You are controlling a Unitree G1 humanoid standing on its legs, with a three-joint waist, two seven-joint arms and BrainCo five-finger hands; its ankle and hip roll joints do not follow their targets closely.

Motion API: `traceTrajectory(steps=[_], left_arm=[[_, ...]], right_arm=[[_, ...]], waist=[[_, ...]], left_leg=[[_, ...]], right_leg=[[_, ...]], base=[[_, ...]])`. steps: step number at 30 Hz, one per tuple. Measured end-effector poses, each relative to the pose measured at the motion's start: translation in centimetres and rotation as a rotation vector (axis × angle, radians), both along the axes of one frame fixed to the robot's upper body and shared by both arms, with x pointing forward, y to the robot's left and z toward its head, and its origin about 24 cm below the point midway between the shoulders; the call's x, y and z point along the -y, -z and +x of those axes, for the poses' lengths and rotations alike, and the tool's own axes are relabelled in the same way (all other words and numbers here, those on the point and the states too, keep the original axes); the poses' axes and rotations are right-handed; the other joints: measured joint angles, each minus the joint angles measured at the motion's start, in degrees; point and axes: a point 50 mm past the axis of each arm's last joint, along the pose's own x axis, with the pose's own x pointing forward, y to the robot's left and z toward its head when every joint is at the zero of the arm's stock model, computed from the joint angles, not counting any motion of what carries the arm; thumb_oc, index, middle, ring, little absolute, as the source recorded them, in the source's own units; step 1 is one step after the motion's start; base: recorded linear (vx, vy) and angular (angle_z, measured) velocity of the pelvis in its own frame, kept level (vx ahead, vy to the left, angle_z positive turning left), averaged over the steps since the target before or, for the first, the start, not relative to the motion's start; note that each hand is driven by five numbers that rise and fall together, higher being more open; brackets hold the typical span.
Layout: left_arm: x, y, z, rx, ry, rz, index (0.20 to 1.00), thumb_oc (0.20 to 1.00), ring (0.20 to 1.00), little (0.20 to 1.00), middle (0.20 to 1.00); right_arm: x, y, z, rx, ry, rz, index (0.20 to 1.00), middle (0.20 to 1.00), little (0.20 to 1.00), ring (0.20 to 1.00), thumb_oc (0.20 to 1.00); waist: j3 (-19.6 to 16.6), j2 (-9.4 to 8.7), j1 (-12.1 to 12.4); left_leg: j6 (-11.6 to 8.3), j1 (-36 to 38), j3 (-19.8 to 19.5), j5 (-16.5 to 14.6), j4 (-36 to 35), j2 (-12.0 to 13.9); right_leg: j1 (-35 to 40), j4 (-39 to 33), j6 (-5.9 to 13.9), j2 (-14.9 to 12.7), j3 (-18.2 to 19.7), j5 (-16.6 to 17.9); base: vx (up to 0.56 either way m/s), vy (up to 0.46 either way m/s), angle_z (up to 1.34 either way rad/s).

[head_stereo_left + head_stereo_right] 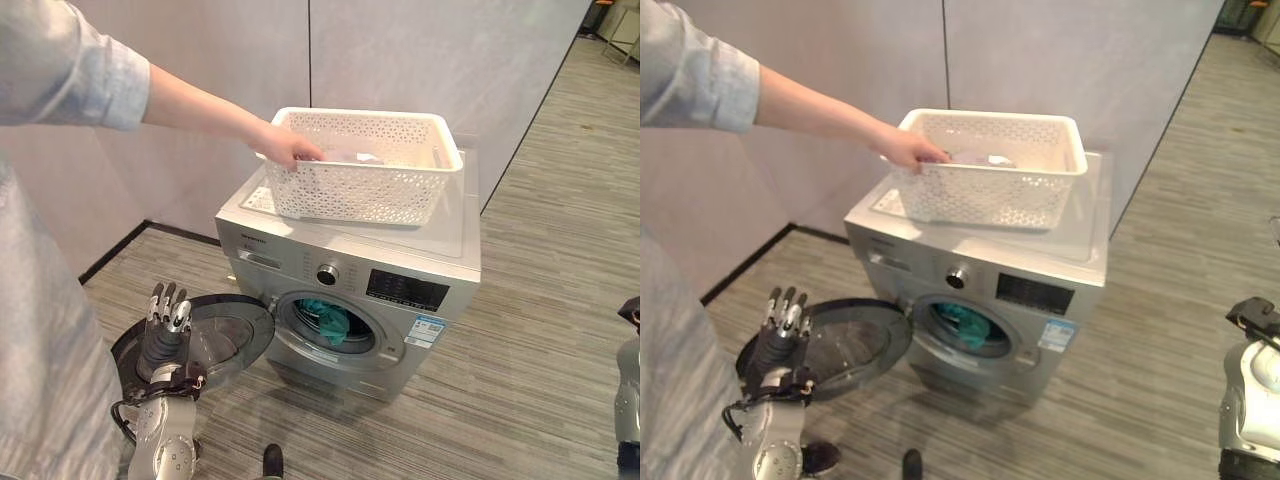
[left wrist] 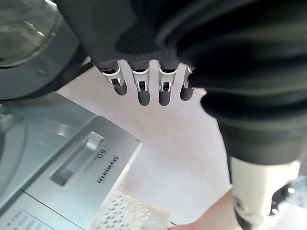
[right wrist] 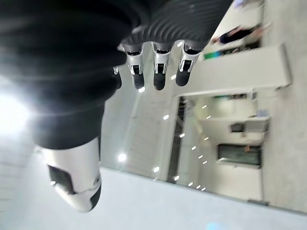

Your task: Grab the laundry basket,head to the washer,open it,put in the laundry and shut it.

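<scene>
Once the laundry still in the basket is loaded, the open door (image 1: pixel 215 335) should be pushed shut squarely by the left hand (image 1: pixel 166 325), fingers straight. Laundry (image 1: pixel 328 318) is inside the washer (image 1: pixel 420 255); the basket (image 1: pixel 360 165) sits on top.

My left hand (image 1: pixel 167 318) has silver fingers (image 2: pixel 139 86) with dark tips, set in a row under a dark ribbed cover that wraps the back of the hand and the wrist. Below the cover my forearm is silver-grey with small round screw holes. My right hand (image 3: pixel 156 72) has the same silver, dark-tipped fingers, the same ribbed cover and a glossy silver thumb (image 3: pixel 76 179).
</scene>
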Motion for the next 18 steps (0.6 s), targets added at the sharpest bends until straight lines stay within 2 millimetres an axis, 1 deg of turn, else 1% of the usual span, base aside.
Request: traceTrajectory(steps=[4, 6, 7, 8, 9, 11, 12, 13, 14, 15, 16, 17, 18], left_arm=[[0.0, 0.0, 0.0, -0.006, 0.010, 0.003, 1.000, 1.000, 1.000, 1.000, 1.000], [0.0, 0.0, 0.0, -0.005, 0.017, 0.007, 1.000, 1.000, 1.000, 1.000, 1.000], [0.2, 0.0, 0.1, -0.010, 0.040, 0.019, 1.000, 1.000, 1.000, 1.000, 1.000], [0.3, 0.0, 0.2, -0.014, 0.059, 0.032, 1.000, 1.000, 1.000, 1.000, 1.000], [0.4, 0.0, 0.2, -0.014, 0.075, 0.038, 1.000, 1.000, 1.000, 1.000, 1.000], [0.9, -0.2, 0.5, -0.002, 0.105, 0.038, 1.000, 1.000, 1.000, 1.000, 1.000], [0.9, -0.1, 0.5, -0.006, 0.112, 0.043, 1.000, 1.000, 1.000, 1.000, 1.000], [1.0, -0.2, 0.6, -0.006, 0.130, 0.057, 1.000, 1.000, 1.000, 1.000, 1.000], [1.0, -0.5, 0.8, 0.003, 0.142, 0.068, 1.000, 1.000, 1.000, 1.000, 1.000], [0.9, -0.7, 1.0, 0.009, 0.150, 0.078, 1.000, 1.000, 1.000, 1.000, 1.000], [0.7, -1.2, 1.4, 0.013, 0.175, 0.115, 1.000, 1.000, 1.000, 1.000, 1.000], [0.8, -1.3, 1.6, 0.009, 0.193, 0.133, 1.000, 1.000, 1.000, 1.000, 1.000], [1.1, -1.4, 1.9, 0.011, 0.217, 0.142, 1.000, 1.000, 1.000, 1.000, 1.000]], right_arm=[[-0.9, 0.1, 0.8, -0.014, -0.057, -0.012, 1.000, 1.000, 1.000, 1.000, 1.000], [-1.7, -0.8, 1.9, 0.002, -0.117, -0.033, 1.000, 1.000, 1.000, 1.000, 1.000], [-2.3, -2.1, 2.8, 0.018, -0.158, -0.077, 1.000, 1.000, 1.000, 1.000, 1.000], [-2.8, -2.9, 3.4, 0.027, -0.184, -0.100, 1.000, 1.000, 1.000, 1.000, 1.000], [-3.4, -3.9, 4.3, 0.029, -0.214, -0.143, 1.000, 1.000, 1.000, 1.000, 1.000], [-4.1, -5.4, 4.9, 0.033, -0.250, -0.221, 1.000, 1.000, 1.000, 1.000, 1.000], [-4.6, -6.2, 5.8, 0.035, -0.269, -0.242, 1.000, 1.000, 1.000, 1.000, 1.000], [-4.9, -7.2, 7.0, 0.029, -0.281, -0.275, 1.000, 1.000, 1.000, 1.000, 1.000], [-4.9, -8.2, 7.8, 0.009, -0.278, -0.312, 1.000, 1.000, 1.000, 1.000, 1.000], [-4.9, -9.0, 8.3, 0.000, -0.274, -0.333, 1.000, 1.000, 1.000, 1.000, 1.000], [-5.5, -10.8, 9.5, 0.005, -0.284, -0.367, 1.000, 1.000, 1.000, 1.000, 1.000], [-5.9, -11.6, 10.3, -0.004, -0.293, -0.377, 1.000, 1.000, 1.000, 1.000, 1.000], [-6.4, -12.3, 11.1, -0.017, -0.306, -0.382, 1.000, 1.000, 1.000, 1.000, 1.000]], waist=[[0.4, -1.31, 1.0], [0.4, -1.40, 1.2], [0.5, -1.63, 1.8], [0.8, -2.10, 2.2], [0.9, -2.03, 2.2], [1.3, -2.68, 3.1], [1.6, -3.12, 3.2], [2.0, -3.70, 3.4], [2.6, -4.26, 4.2], [3.0, -4.71, 4.6], [3.6, -5.68, 4.9], [3.8, -5.96, 5.0], [4.1, -5.64, 4.9]], left_leg=[[-0.04, -0.4, -0.1, -0.2, 0.0, -0.3], [0.00, -1.1, -0.2, -0.1, 0.0, -0.4], [0.11, -1.1, -0.2, 0.0, 0.0, -0.5], [0.10, -1.2, -0.2, -0.1, 0.3, -0.5], [0.26, -1.5, -0.1, -0.3, 0.8, -0.4], [0.33, -1.9, -0.1, -0.4, 1.1, -0.5], [0.40, -1.9, 0.0, -0.5, 1.2, -0.5], [0.45, -1.9, 0.1, -0.9, 1.6, -0.7], [0.52, -2.0, 0.4, -1.8, 2.7, -1.0], [0.57, -2.0, 0.6, -2.3, 3.2, -1.2], [1.15, -2.0, 1.0, -3.5, 4.2, -2.3], [1.72, -2.0, 1.3, -4.3, 5.0, -2.8], [2.25, -1.8, 0.9, -4.9, 5.6, -3.0]], right_leg=[[-0.1, -0.2, 0.04, -0.2, -0.2, 0.0], [-0.4, -0.7, 0.10, -0.1, -0.5, 0.2], [-0.4, -0.8, 0.13, -0.2, -0.5, 0.2], [-0.4, -0.8, 0.12, -0.2, -0.5, 0.2], [-0.6, -0.8, 0.13, -0.3, -0.4, 0.2], [-0.9, -0.7, 0.13, -0.4, -0.4, 0.3], [-1.0, -0.6, 0.17, -0.5, -0.2, 0.3], [-1.1, -0.3, 0.25, -1.2, -0.2, 0.3], [-1.1, 0.2, 0.35, -1.6, -0.1, 0.1], [-1.1, 0.7, 0.48, -2.0, 0.0, -0.2], [-1.6, 3.1, 0.72, -3.5, -0.2, -1.2], [-2.1, 5.0, 0.90, -4.3, -0.1, -1.7], [-3.0, 8.2, 0.98, -5.1, -0.4, -1.7]], base=[[0.01, 0.012, 0.04], [0.01, 0.039, 0.05], [0.02, 0.054, -0.01], [0.03, 0.069, -0.03], [0.03, 0.048, -0.02], [0.05, 0.081, -0.02], [0.06, 0.104, -0.05], [0.08, 0.142, -0.11], [0.08, 0.157, -0.09], [0.15, 0.262, -0.03], [0.11, 0.207, -0.01], [0.12, 0.210, 0.06], [0.07, 0.146, 0.10]])
